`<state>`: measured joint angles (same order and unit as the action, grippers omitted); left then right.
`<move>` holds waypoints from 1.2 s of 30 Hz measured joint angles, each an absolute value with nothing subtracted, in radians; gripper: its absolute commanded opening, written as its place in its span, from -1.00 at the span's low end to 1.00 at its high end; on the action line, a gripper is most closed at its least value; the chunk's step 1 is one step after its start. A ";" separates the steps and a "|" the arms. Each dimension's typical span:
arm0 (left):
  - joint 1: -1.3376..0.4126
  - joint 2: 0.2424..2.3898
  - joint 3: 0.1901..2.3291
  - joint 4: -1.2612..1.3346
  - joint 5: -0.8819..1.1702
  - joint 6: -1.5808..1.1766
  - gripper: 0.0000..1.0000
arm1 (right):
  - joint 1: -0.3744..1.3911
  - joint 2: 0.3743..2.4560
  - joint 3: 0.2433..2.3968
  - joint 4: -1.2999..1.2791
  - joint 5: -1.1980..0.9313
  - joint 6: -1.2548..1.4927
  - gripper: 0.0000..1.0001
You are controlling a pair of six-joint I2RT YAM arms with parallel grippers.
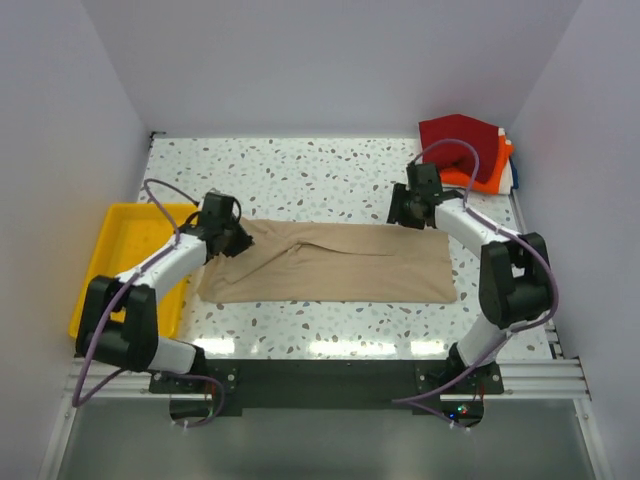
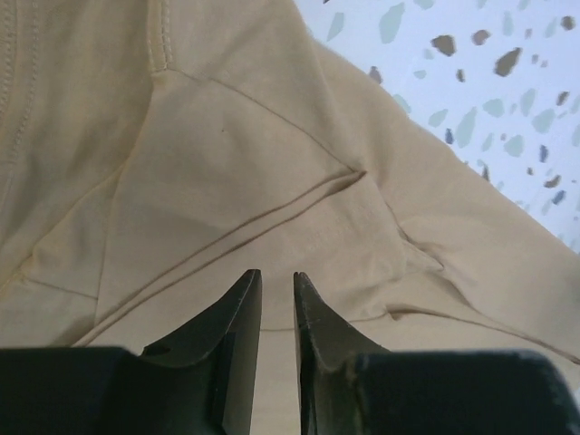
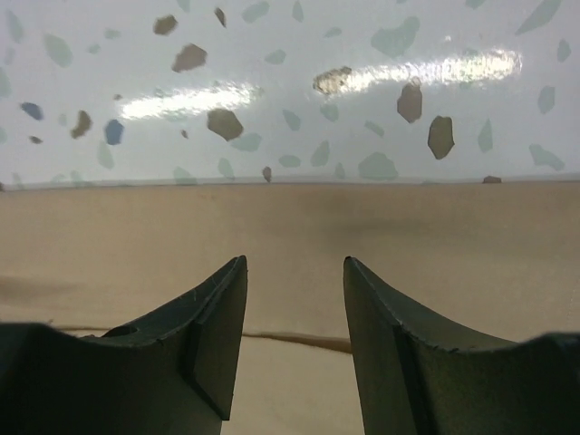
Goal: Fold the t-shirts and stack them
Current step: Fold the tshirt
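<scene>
The tan shirt point(image 1: 340, 265) lies flat across the middle of the counter point(image 1: 320, 170) as a long band running left to right. Its sides look turned in, so I judge the step in hand to be the fold of this 1 shirt, about halfway through. The red shirt point(image 1: 460, 135) sits folded in the far right corner on top of the orange shirt point(image 1: 503, 152), which shows only as an edge beneath it. Those 2 look finished, and the tan one seems the last to join them.

The left tool point(image 1: 232, 240) hangs over the band's far left corner. Its jaws are released, a narrow slit apart with nothing between them, and its wrist view shows seams and a sleeve fold just below. The right tool point(image 1: 410, 212) is at the band's far right corner, jaws parted wider and empty, with the tips over the cloth's far edge where it meets bare counter. Neither grasps anything.

The next move likely calls for the left tool to drop onto its corner and pinch through every layer. Catching only the top layer would probably pull the turned-in sides open. From there, 1 end carried over to the other would halve the band before it goes onto the stack. The tray point(image 1: 110, 250) at the left, beside the left arm, plays no part.
</scene>
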<state>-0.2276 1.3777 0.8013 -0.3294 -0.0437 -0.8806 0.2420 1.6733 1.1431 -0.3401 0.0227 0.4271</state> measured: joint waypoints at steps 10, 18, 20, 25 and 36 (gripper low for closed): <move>-0.251 1.704 0.954 -0.333 -0.127 -0.988 -0.55 | 0.250 1.801 1.134 -0.426 0.169 0.416 0.07; -0.251 1.964 1.280 -0.358 -0.153 -0.956 -0.55 | 0.247 1.739 1.005 -0.305 0.143 0.501 0.07; -0.251 2.049 1.399 -0.366 -0.155 -0.927 -0.56 | 0.242 1.685 0.920 -0.224 0.105 0.552 0.07; -0.249 2.263 1.727 -0.406 -0.155 -0.853 -0.56 | 0.299 1.533 0.711 -0.062 0.006 0.729 0.07; -0.174 2.562 2.120 -0.222 0.227 -0.800 0.14 | 0.829 1.408 0.583 -0.007 -0.045 1.190 0.08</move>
